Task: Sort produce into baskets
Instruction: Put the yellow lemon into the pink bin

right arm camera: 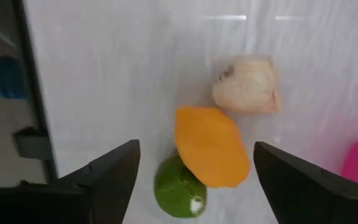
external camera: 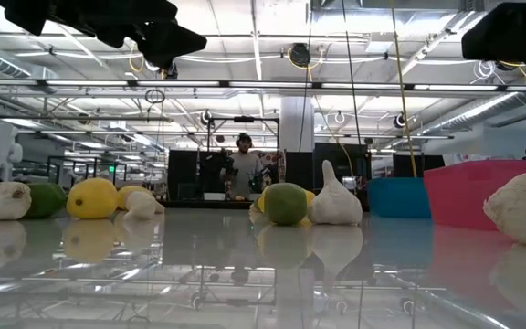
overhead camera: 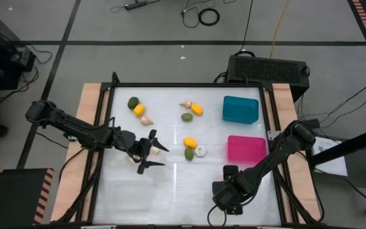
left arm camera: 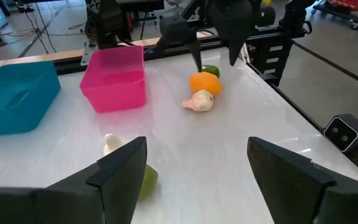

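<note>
My right gripper (overhead camera: 229, 183) is open and hangs near the table's front edge, over an orange fruit (right arm camera: 211, 146), a lime (right arm camera: 179, 190) and a garlic bulb (right arm camera: 246, 84); it touches none of them. The arm hides these three in the high view. My left gripper (overhead camera: 150, 151) is open and empty at the left-middle, pointing right. A garlic bulb (left arm camera: 110, 143) and a lime (left arm camera: 146, 179) lie just past one of its fingers. The teal basket (overhead camera: 240, 109) and the pink basket (overhead camera: 246, 149) stand at the right. More produce lies scattered on the table.
An orange fruit (overhead camera: 189, 142), a lime (overhead camera: 189, 154) and a garlic bulb (overhead camera: 200, 151) lie mid-table. A lime (overhead camera: 133, 102), a yellow fruit (overhead camera: 138, 109) and garlic (overhead camera: 146, 119) lie far left. Garlic (overhead camera: 185, 104), a yellow fruit (overhead camera: 197, 109) and a lime (overhead camera: 187, 117) lie at the far middle.
</note>
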Robot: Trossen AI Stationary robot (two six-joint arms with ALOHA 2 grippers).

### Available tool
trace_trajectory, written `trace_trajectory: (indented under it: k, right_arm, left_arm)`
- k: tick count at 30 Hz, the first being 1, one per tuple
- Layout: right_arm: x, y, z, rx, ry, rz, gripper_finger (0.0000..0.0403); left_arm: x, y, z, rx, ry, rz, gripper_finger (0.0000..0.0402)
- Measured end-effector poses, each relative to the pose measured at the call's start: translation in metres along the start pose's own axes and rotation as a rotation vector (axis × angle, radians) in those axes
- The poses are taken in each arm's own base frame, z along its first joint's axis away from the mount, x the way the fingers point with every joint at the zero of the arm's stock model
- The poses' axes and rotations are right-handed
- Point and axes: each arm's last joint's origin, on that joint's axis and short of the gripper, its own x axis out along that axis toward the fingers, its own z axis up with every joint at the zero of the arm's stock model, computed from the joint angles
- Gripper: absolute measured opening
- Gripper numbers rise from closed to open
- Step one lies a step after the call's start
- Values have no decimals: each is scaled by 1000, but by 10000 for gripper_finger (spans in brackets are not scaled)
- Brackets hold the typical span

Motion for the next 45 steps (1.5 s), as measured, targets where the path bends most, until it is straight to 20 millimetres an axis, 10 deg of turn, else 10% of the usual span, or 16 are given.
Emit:
trace_trajectory:
  k: [28,45]
  right_arm:
    - [48,2,5,-62,131,-108,337]
    - [48,5,4,10,120,-100,240]
  left_arm:
    - [0,0,-4,-4,43,0,286]
    - [0,1,-4,-25,47,44,286]
